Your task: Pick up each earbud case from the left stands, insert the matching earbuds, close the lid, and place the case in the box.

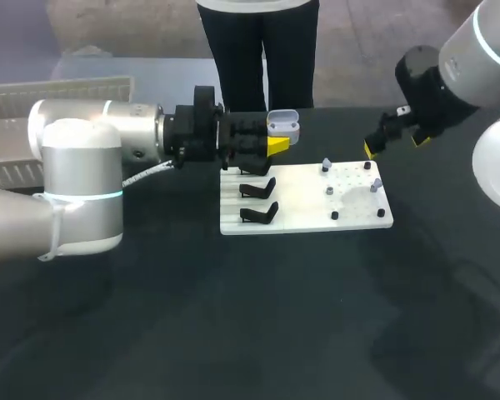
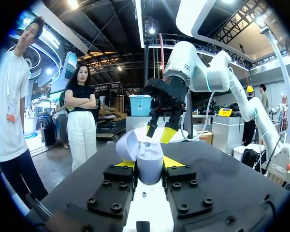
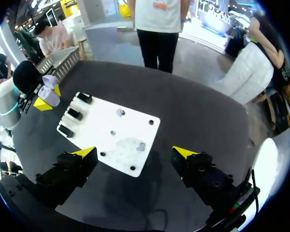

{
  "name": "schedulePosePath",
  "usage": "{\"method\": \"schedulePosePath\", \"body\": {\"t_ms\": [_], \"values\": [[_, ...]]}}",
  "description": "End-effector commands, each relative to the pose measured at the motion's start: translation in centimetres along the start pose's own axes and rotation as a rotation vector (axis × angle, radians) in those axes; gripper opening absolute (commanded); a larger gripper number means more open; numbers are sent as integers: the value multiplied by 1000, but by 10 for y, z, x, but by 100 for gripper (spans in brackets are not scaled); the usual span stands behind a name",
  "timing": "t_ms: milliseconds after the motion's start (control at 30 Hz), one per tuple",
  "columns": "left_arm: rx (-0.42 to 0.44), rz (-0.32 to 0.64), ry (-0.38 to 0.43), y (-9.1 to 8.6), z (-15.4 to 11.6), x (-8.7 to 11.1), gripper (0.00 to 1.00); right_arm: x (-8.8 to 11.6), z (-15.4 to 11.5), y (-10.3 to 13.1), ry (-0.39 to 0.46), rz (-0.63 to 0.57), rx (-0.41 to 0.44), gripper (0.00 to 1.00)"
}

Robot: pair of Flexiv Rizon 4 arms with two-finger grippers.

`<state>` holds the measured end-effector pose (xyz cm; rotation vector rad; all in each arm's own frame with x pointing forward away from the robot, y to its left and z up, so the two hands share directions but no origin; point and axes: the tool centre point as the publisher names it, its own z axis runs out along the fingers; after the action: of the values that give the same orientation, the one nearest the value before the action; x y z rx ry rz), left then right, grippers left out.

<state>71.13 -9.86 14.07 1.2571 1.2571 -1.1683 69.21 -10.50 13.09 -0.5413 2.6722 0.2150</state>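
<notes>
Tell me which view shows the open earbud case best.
The left wrist view: the earbud case sits close up, lid open, clamped by the left gripper. The head view shows it small at that gripper's tip; the right wrist view shows it tiny and distant.

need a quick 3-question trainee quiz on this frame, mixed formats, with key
1. True or false: the left gripper is shut on the earbud case.
2. The case's lid is: A) open, B) closed, C) missing.
3. Fill in: the right gripper has its fingers ____ and holds nothing.

Key: 1 true; 2 A; 3 open.
</notes>
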Motion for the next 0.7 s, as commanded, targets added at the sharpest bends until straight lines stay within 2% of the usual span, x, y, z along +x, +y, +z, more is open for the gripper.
{"method": "schedulePosePath", "body": {"t_ms": [33,133,333,500,700], "values": [[-4,-11,22,-6,-1,-2,0,-2,6,2,27,6,96,100],[-2,2,32,-10,1,-5,0,3,12,-1,52,12,95,100],[-24,21,-13,-11,1,-11,0,10,17,-4,88,18,93,100],[-21,67,-2,-12,4,-16,0,11,19,-7,100,22,102,100],[-19,54,-13,-11,6,-15,0,11,20,-7,120,18,108,100]]}}
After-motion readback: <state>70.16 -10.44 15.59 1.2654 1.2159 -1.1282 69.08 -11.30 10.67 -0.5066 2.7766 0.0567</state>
